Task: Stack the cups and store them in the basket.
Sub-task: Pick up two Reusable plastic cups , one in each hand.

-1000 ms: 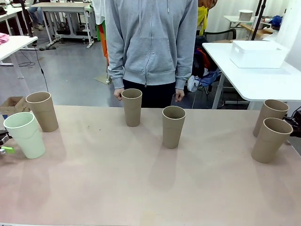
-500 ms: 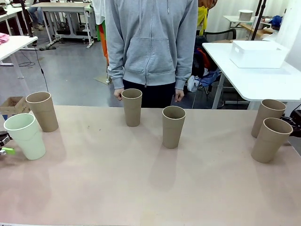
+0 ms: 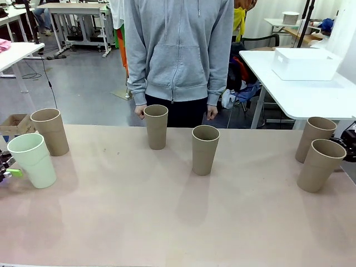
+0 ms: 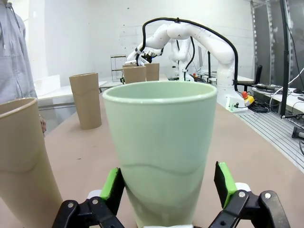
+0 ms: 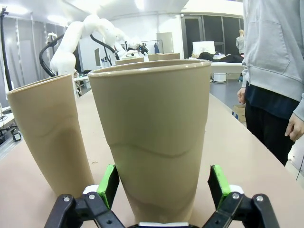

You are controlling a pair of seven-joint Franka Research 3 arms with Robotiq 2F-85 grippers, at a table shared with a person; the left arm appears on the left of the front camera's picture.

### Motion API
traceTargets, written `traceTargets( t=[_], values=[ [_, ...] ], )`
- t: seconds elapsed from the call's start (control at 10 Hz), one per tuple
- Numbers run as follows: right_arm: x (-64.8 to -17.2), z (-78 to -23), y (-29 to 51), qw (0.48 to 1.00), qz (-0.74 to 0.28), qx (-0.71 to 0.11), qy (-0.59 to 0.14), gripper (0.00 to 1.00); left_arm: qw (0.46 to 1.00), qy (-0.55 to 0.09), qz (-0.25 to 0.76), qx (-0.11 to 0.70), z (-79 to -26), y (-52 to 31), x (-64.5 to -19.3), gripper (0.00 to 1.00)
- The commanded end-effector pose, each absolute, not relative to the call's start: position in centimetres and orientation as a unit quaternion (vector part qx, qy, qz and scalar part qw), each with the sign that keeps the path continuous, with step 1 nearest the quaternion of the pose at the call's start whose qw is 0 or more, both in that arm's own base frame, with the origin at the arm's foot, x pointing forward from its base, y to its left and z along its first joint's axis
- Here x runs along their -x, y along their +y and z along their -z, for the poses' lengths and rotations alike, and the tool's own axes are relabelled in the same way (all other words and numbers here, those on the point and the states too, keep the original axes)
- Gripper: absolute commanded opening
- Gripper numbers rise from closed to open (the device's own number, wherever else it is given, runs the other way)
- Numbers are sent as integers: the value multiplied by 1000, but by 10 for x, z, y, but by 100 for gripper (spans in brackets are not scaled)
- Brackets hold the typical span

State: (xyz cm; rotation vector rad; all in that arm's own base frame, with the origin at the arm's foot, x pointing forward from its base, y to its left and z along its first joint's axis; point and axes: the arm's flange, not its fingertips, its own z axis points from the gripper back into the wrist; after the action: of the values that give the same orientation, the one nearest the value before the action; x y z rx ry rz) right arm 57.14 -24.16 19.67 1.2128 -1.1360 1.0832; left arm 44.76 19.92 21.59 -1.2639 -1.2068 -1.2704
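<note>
**Left gripper** [image 4: 167, 187]: jaws stood wide, just short of straddling the pale mint-green tapered matte cup [image 4: 160, 152] low on its wall. One green pad [image 4: 112, 189] lay against or just beside the wall and the other stood apart from it, so there was no grip yet. The mint cup was upright on the tan table [image 3: 167, 222], at its left edge. Its long axis was vertical, and the fingers ran level across that axis near the base. The cup lay dead ahead between the fingers. Judged that the hand still had to reach further forward before closing.

**Right gripper** [image 5: 162, 186]: likewise wide. A tan-brown cardboard-coloured tapered cup [image 5: 152, 137] stood upright between the pads with a gap on either side. The person's sleeve marked the far side in the right wrist view, so this was judged to be the farther cup of the right-hand pair [image 3: 315, 138]. The nearer tan cup [image 3: 321, 165] stood just beside it, on the robot's side. Risk noted: the finger on that side had to close in the narrow space between the two.

**Other cups:** a left tan cup [image 3: 50, 130] stood just behind the mint cup. A far-centre tan cup [image 3: 156, 126] and a centre tan cup [image 3: 205, 149] stood between the arms. All were upright and none were stacked.

**Basket:** the white rectangular plastic basket [image 3: 305, 67] sat on a white side table [image 3: 311, 97] beyond the far right corner, well apart from every cup. The right arm was the nearer to it.
</note>
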Motion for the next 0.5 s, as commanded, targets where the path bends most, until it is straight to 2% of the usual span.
traceTargets(
  t=[0.0,0.4],
  values=[
    [-566,-201,-230,553,-458,-493,-491,100,462,-509,518,509,-219,189,-444,100],
    [-568,-199,-219,561,-454,-491,-488,100,472,-508,509,509,-214,172,-444,100]
  ],
)
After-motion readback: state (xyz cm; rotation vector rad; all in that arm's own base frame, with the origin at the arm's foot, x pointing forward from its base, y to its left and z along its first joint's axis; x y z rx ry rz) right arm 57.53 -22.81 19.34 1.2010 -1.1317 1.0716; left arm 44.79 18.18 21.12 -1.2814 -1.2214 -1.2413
